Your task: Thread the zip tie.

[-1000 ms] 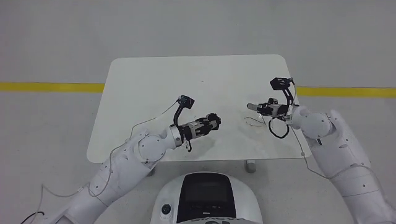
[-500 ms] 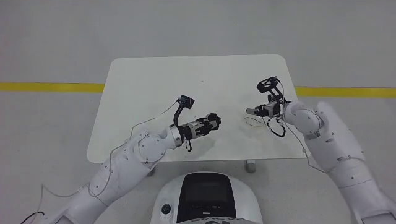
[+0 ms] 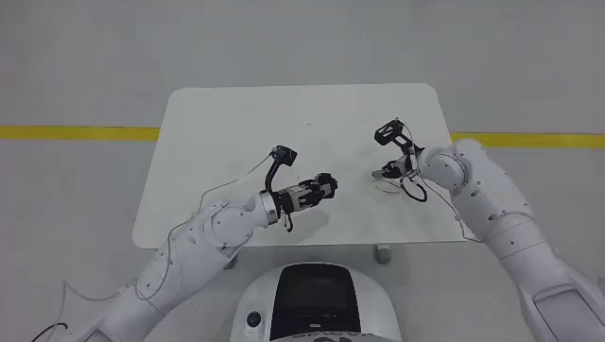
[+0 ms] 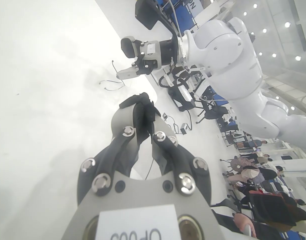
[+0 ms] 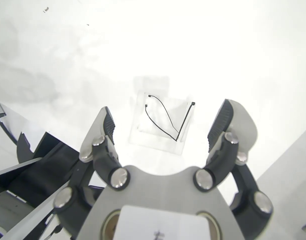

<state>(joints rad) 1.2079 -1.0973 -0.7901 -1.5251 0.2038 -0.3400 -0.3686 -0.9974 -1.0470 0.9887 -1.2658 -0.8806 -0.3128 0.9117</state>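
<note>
Right claw (image 5: 165, 113) spread wide above black zip ties (image 5: 185, 122) toward the surface's (image 3: 236, 134) front right corner; left claw (image 4: 143, 106) pinched closed.

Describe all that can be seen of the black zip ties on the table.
The zip ties are three thin black strands, seemingly plastic, each with a small head. Two curve, one is straight; their tails meet at one point. They lie flat on a clear square tray on the table, ahead of the open right gripper, which does not touch them.
</note>
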